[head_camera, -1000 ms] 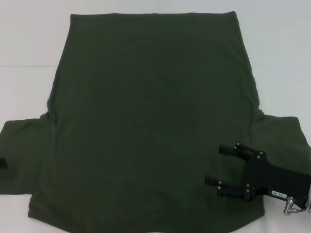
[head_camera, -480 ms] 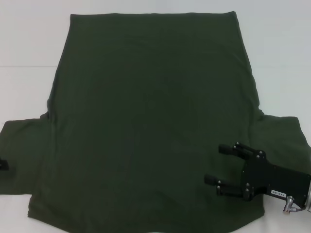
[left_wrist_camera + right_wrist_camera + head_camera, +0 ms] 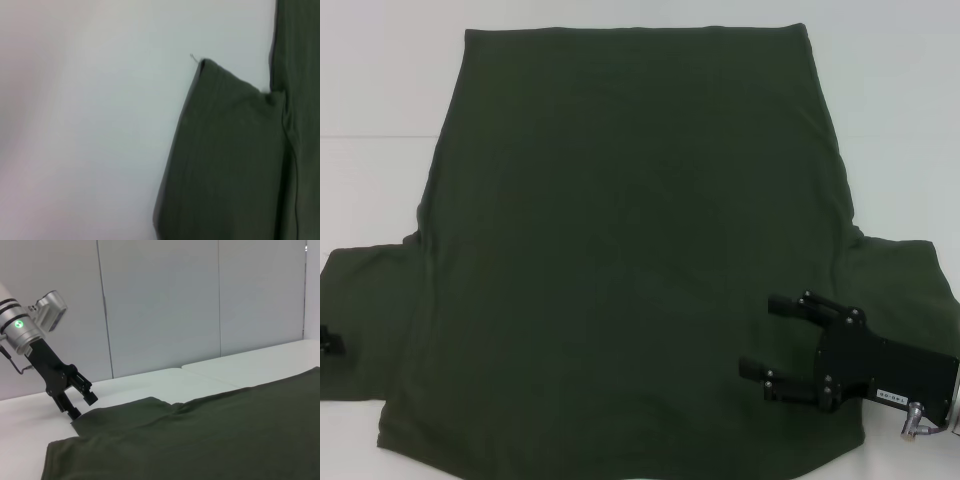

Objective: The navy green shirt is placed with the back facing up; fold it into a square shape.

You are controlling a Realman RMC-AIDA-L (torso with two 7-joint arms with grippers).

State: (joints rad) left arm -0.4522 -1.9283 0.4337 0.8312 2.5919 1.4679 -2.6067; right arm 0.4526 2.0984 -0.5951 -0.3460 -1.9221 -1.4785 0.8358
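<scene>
Since a second ago our left gripper (image 3: 328, 340) has stayed at the edge of the left sleeve, so only a sliver of it shows in the head view, while our right gripper (image 3: 782, 345) has barely shifted. From the right wrist view the left gripper (image 3: 77, 399) stands just at the cuff of that sleeve, fingers parted, holding nothing. Our right gripper hovers over the near right part of the navy green shirt (image 3: 630, 240), jaws apart and empty, pointing inward across the cloth.

The shirt lies flat on the white counter (image 3: 380, 90), plain back up, its long axis running away from us, hem at the far end, sleeves spread to either side near us. Each sleeve lies closest to the arm on its own side, so we judge a sleeve fold inward comes next. The counter is bare to the left of the left sleeve (image 3: 225, 160) and beyond the hem.
</scene>
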